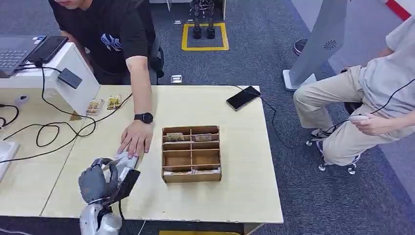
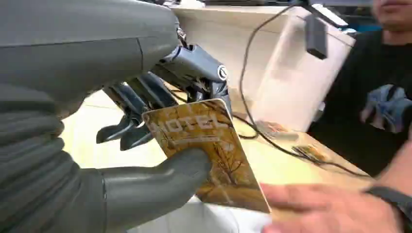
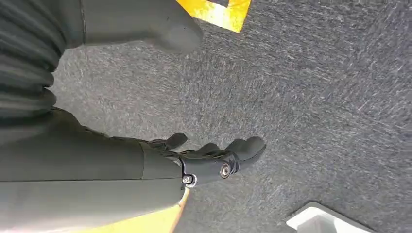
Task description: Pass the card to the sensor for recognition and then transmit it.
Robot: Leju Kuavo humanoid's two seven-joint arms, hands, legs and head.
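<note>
We see a wooden divider box (image 1: 191, 153) near the middle of the light table (image 1: 244, 186), with a black phone (image 1: 243, 97) lying near the far edge. A laptop (image 1: 12, 55) sits at far left above looping black cables (image 1: 49, 128), and a seated person in beige trousers (image 1: 359, 107) is off to the right

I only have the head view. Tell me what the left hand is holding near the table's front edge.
Observer: The left hand holds a golden card printed HOTEL, thumb pressed on its face.
Operator: Report the right hand.
Observer: The right hand hangs over grey carpet, holding nothing.
Operator: Say what lies under the card.
Observer: A person's hand rests on the table just beyond its lower edge.
</note>
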